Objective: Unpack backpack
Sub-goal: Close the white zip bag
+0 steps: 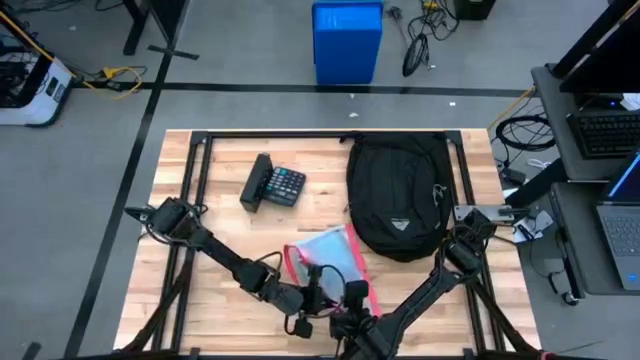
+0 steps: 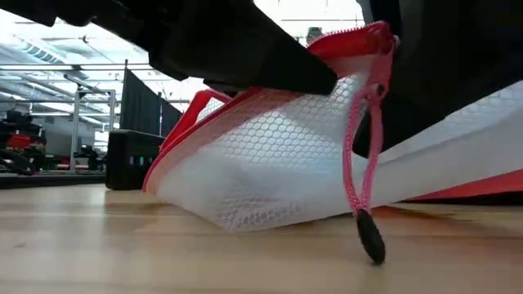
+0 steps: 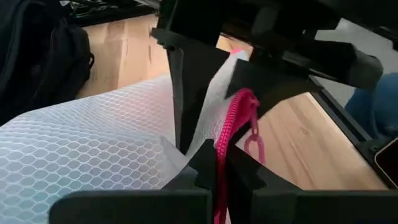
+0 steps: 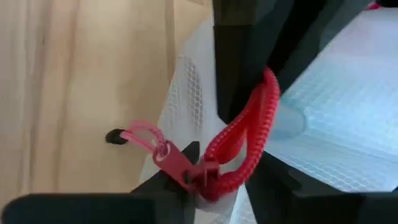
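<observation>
At the worktop's [image 1: 220,300] near edge: both hands meet on the mesh pouch [image 1: 328,252].
Left hand [image 1: 318,292]: clamped on the pouch's zipper edge, bracing it.
Right hand [image 1: 345,300]: pinching the same red zipper [image 4: 249,140], probably to open it.
Backpack [image 1: 398,195]: lying toward the far right corner, apart.
</observation>
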{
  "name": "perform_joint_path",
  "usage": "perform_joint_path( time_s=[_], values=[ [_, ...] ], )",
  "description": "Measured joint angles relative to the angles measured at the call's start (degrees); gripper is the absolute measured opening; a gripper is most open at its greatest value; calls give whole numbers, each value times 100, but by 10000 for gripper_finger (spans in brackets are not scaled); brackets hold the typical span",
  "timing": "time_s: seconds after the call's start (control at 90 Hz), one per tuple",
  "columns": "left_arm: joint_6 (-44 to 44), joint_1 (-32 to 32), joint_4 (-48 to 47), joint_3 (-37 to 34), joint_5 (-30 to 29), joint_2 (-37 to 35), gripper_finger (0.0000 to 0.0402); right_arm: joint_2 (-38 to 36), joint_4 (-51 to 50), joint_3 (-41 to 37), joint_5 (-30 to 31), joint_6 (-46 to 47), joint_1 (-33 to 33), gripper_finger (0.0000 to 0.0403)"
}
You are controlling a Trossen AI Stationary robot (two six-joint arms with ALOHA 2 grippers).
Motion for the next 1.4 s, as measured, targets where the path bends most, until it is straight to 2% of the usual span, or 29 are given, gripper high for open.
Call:
perform_joint_path(
  time_s=[0.122, 0.178, 0.389, 0.578, 0.744, 0.922, 1.022, 1.122, 1.4],
  values=[
    [-30, 0, -60, 1, 8, 0, 0, 0, -28, 0, 13, 2, 22, 25],
    [-33, 0, -87, 1, 9, 0, 0, 0, -21, 0, 12, 3, 22, 9],
    [-34, -8, -63, 9, 257, -9, 10, -143, 1, -2, -109, 136, 24, 1],
    [554, -211, 78, 14, 175, -22, 77, -490, 68, -9, -475, 189, 60, 0],
    [922, -461, 360, 110, -310, -15, 141, -708, 68, -9, -841, 165, 61, 0],
    [1739, -744, 370, 411, -1099, -15, 182, -769, 49, -8, -1168, 115, 12, 0],
    [2264, -902, 363, 529, -1650, -15, 195, -772, 51, -9, -1183, 114, -17, 0],
    [2420, -1067, 362, 652, -1970, -9, 204, -772, 51, -9, -1184, 167, -54, 0],
    [2363, -1321, 306, 829, -2035, -1, 207, -851, 192, -2, -1288, 245, -265, 0]
  ],
)
